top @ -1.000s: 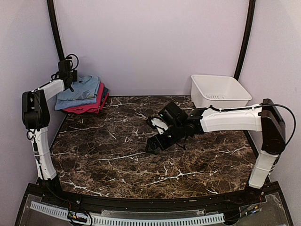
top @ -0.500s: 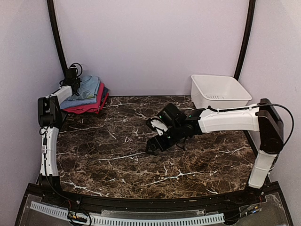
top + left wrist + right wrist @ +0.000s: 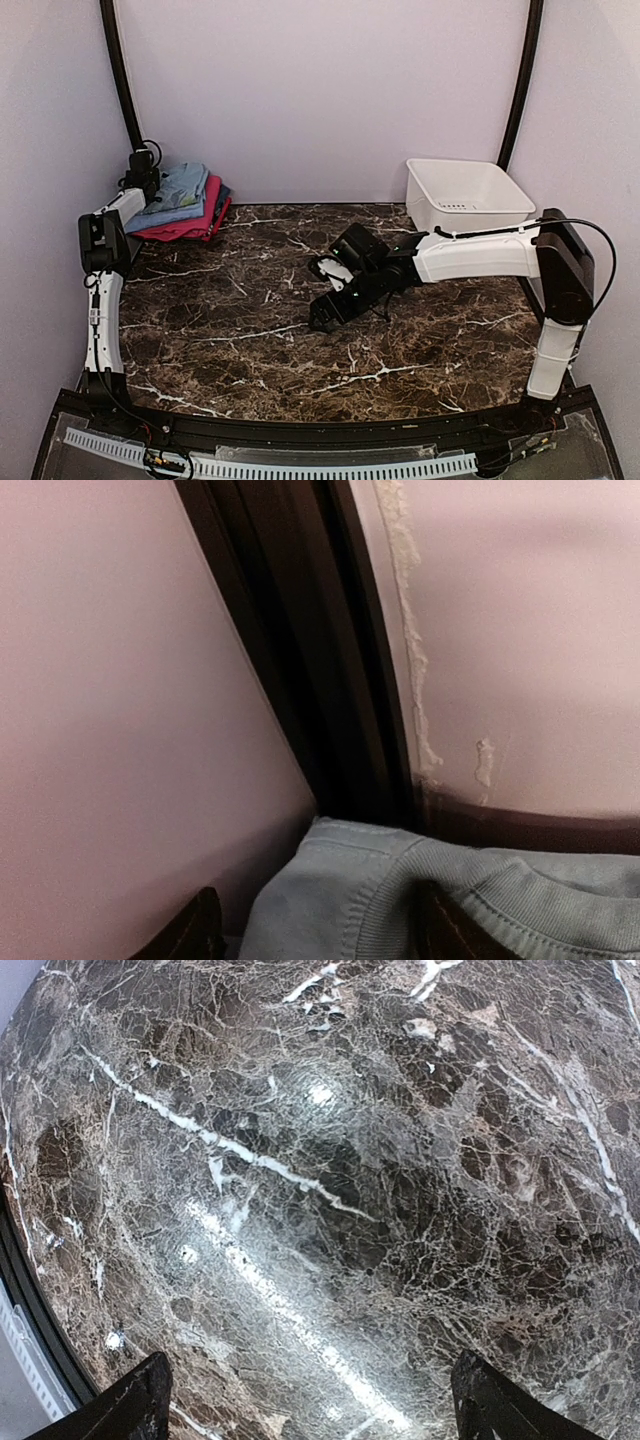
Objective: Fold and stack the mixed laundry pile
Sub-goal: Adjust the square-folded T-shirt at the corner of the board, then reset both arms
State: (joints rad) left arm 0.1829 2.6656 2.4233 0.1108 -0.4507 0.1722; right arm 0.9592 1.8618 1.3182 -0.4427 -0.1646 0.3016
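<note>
So the left gripper (image 3: 320, 932) sits jaws-apart on the clothes stack (image 3: 185, 200) at 10 o'clock, right gripper (image 3: 310, 1400) gaping wide above the table (image 3: 250, 300).

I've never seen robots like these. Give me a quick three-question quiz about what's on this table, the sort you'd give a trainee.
1. True or false: the white tub at the far right has clothes in it.
2. What colour is the top garment of the folded stack in the far left corner? A pink, B pale blue, C white.
3. Fill in: the right gripper hangs over the bare marble table with its jaws ___ and nothing between them.

Key: 1 false, the tub looks empty from above. 2 B, with pink and dark pieces beneath it. 3 open.
</note>
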